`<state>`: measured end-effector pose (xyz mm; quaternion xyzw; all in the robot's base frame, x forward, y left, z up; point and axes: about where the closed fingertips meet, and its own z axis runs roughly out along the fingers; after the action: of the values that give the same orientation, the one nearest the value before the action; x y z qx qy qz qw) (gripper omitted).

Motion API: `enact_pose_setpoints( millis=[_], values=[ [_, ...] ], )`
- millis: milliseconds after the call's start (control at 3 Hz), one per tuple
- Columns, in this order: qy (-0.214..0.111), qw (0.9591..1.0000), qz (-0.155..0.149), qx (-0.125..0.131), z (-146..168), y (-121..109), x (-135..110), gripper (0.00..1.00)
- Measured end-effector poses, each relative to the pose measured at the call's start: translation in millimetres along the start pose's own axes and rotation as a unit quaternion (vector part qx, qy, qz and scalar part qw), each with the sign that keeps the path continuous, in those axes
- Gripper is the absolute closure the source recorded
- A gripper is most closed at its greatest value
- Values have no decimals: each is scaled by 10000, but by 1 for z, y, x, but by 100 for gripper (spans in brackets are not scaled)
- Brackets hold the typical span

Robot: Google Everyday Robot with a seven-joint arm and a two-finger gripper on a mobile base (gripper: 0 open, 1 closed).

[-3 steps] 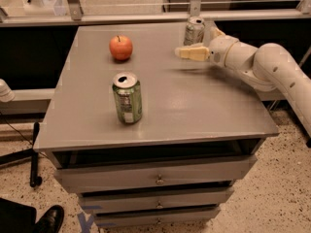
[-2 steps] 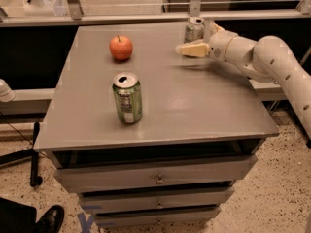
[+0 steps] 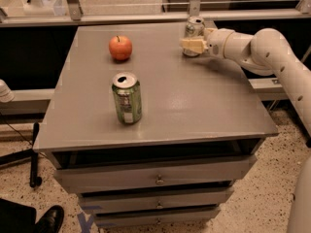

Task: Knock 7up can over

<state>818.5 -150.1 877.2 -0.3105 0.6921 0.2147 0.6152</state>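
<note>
Cream tool beside silver-green 7up can; red apple.

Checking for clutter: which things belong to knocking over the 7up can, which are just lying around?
For the job: 7up can, back right of the cabinet top; end effector, close beside it.
Lying about: apple; green can near the front.
</note>
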Motion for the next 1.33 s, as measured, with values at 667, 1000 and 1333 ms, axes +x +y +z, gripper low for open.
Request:
enact_pose_setpoints(
  millis=[667, 1000, 1333],
  values=[
    [515, 9984, -213, -69, -12, 14, -17, 87],
    [936, 9929, -692, -253, -22, 22, -26, 100],
    [1502, 9762, -1422, -660, -32, 33, -29, 100]
  ],
)
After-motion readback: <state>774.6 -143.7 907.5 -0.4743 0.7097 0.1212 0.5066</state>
